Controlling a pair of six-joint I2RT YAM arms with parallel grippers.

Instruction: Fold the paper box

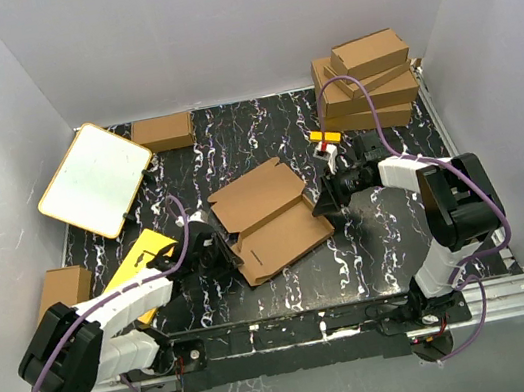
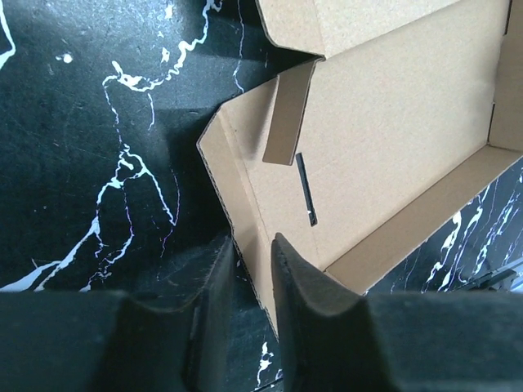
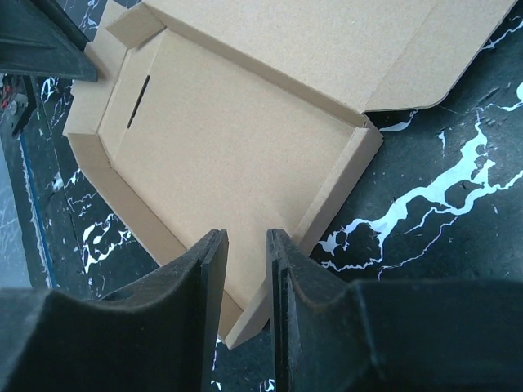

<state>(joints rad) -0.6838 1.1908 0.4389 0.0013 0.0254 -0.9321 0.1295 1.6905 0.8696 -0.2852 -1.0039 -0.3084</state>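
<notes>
- The paper box [image 1: 271,220] lies mid-table, half formed: base flat, lid panel open toward 11 o'clock, side walls partly raised.
- My left gripper [image 2: 252,239] straddles the wall at the box's 8 o'clock end. My right gripper [image 3: 245,235] straddles the wall at its 3 o'clock end, jaws narrow; I cannot tell whether they bite.
- I judge the step to be standing the end walls up. Next, both should fold inward evenly without shoving the base.
- The table [image 1: 391,234] is black with white veins and looks slick, so the box may slide.
- White walls [image 1: 213,32] close the table in. A stack of boxes [image 1: 369,81] sits at 1 o'clock, a white board [image 1: 95,180] at 10.
</notes>
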